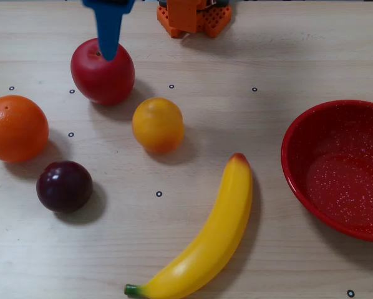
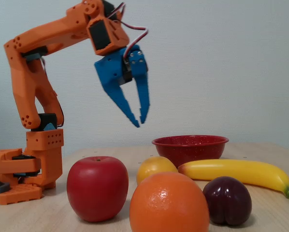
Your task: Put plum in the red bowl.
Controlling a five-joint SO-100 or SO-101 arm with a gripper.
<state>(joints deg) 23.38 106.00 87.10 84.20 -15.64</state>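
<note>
Plum-reaching is the step in hand, and nothing is grasped yet: the blue two-finger gripper (image 2: 139, 122) hangs high above the pale wooden desk (image 1: 249, 56), its fingers a little apart and empty, tips pointing down. In the overhead view the gripper (image 1: 109, 53) overlaps the top of the large glossy red apple (image 1: 103, 70), though the fixed view shows it well above all the fruit. The small round dark purple plum (image 1: 64, 186) sits on the desk toward the lower left of the overhead view, near the big orange (image 1: 15, 128) and well apart from the wide speckled red bowl (image 1: 336, 168) at the right edge. A smaller yellow-orange round fruit (image 1: 158, 124) and a long yellow banana (image 1: 205, 237) lie between plum and bowl. To do this well, I judge the arm should travel on past the apple, open wider before coming down, and descend straight over the plum's middle so the fingers straddle it without nudging the orange. A glossy round fruit could squirt out, so a centred, low grip seems wise, then a lift high enough to clear the banana.
</note>
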